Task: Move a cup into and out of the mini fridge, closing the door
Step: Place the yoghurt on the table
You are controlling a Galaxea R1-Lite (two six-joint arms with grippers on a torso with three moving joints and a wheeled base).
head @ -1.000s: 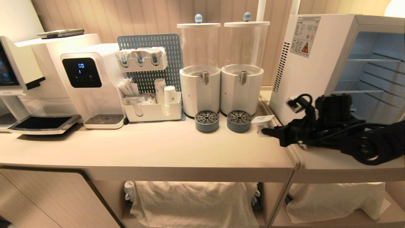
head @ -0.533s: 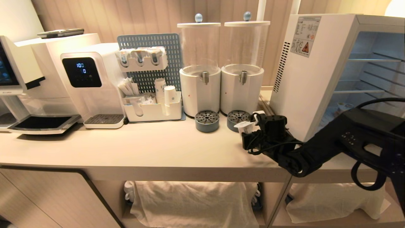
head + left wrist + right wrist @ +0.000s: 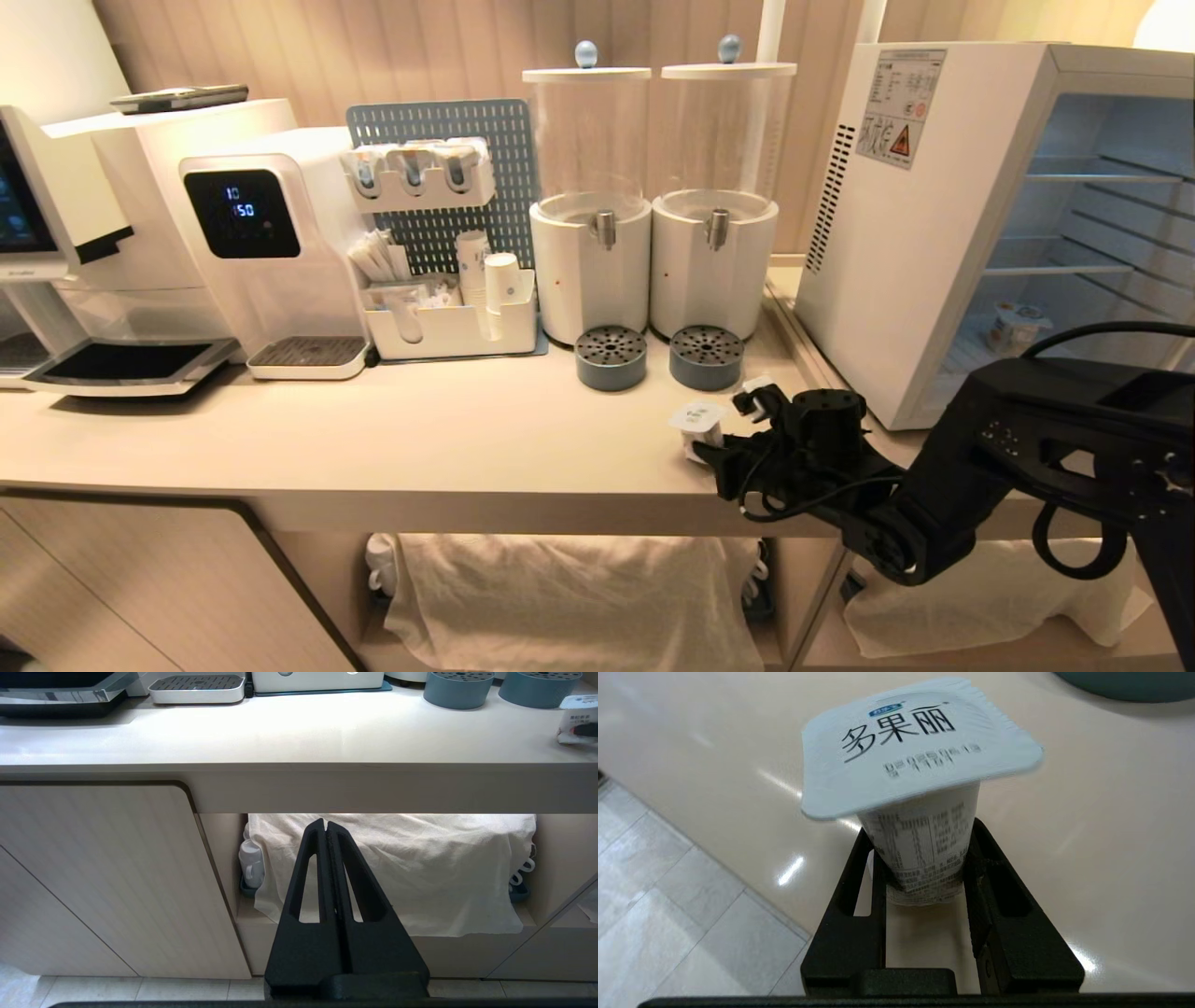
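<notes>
Right gripper [image 3: 702, 446] low over the counter [image 3: 420, 439], near its front edge and just left of the seam where the counter's right-hand section begins. Jaws clamped on a small sealed cup [image 3: 698, 420]; the right wrist view shows both fingers [image 3: 873, 868] pressed flat against the cup's [image 3: 924, 854] printed sides below the foil lid. Cup stands upright, long axis vertical, lid up; the gripper reaches it level from the right, fingers pointing toward the counter's left end. Cannot tell whether the base touches the counter surface or hangs just above it; it looks very close. Mini fridge [image 3: 906, 233] sits at the counter's right end, well apart from the cup, its front standing open so the wire shelves show; the door itself is outside every view. A second small cup [image 3: 1016, 327] rests on the fridge floor. Judgement: the cup is out of the fridge and being set down, so the coming move turns on vertical clearance between base and counter, then a straight release. Two grey drip trays [image 3: 611, 357] lie just behind toward the back edge, not touching. Left gripper [image 3: 327, 826] parked below the counter's front edge, fingers pressed together, holding nothing; the right arm is plainly the nearer one.
</notes>
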